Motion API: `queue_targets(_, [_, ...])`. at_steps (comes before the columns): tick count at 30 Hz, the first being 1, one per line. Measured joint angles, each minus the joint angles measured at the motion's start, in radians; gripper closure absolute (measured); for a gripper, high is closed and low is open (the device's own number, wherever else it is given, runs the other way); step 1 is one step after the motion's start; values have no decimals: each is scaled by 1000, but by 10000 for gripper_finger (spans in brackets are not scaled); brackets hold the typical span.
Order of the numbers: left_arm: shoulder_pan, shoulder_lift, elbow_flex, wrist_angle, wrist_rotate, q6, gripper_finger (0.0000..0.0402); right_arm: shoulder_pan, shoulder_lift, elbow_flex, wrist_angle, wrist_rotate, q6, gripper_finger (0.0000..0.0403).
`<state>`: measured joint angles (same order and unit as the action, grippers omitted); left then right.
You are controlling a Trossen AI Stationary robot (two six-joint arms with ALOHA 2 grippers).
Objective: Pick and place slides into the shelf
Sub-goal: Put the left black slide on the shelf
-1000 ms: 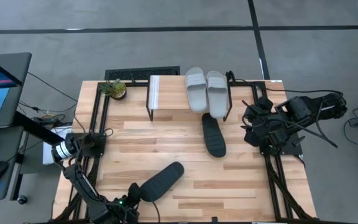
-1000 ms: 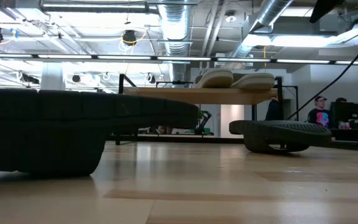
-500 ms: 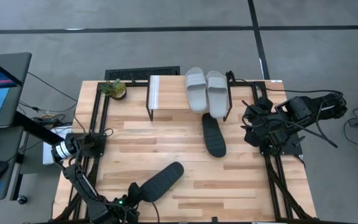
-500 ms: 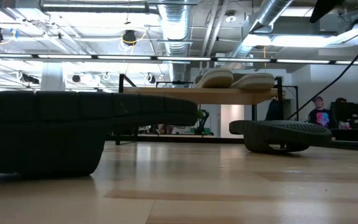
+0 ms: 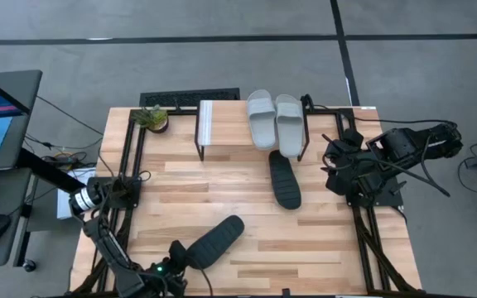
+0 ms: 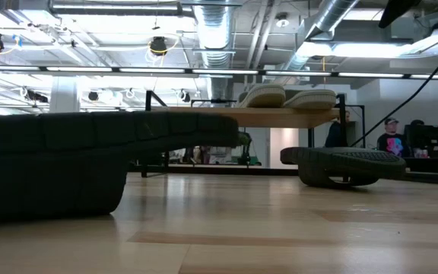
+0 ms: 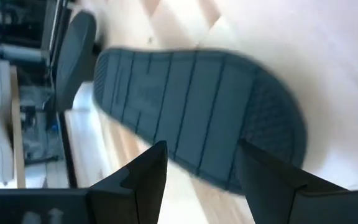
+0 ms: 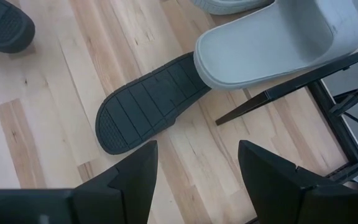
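While the right tool (image 8: 194,180) waits spread, the left tool (image 7: 197,177) gapes low over a black slide (image 7: 197,112).

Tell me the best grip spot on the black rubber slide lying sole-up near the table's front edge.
Probably across the narrow width at the heel end of the black rubber slide, coming from above with the left gripper, whose open fingers are by the toe end. It lies tread-up, so the strap is underneath and out of reach; the long side edges are the only faces the fingers can pinch.

High cam straight down, low cam table-level, both share black slide (image 5: 214,241), prob.
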<state>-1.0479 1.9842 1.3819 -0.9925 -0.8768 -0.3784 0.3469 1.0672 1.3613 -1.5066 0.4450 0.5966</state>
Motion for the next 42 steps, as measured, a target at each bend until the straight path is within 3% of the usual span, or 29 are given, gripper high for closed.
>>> queue_targets(6, [2, 0, 49, 78, 26, -21, 221, 11, 0, 0, 0, -14, 5, 186])
queue_targets(15, [12, 0, 56, 163, 90, -294, 221, 90, 0, 0, -20, -18, 84, 186])
queue_targets(21, [38, 52, 61, 341, 128, -286, 221, 151, 0, 0, -45, -2, 166, 186])
queue_targets(25, [47, 119, 105, 305, 183, -273, 221, 188, 0, 0, -67, 0, 217, 186])
queue_targets(30, [51, 164, 173, 157, 226, -369, 221, 223, 0, 0, -65, 1, 258, 186])
queue_targets(42, [51, 164, 172, 248, 278, -449, 221, 235, 0, 0, -64, 4, 268, 186])
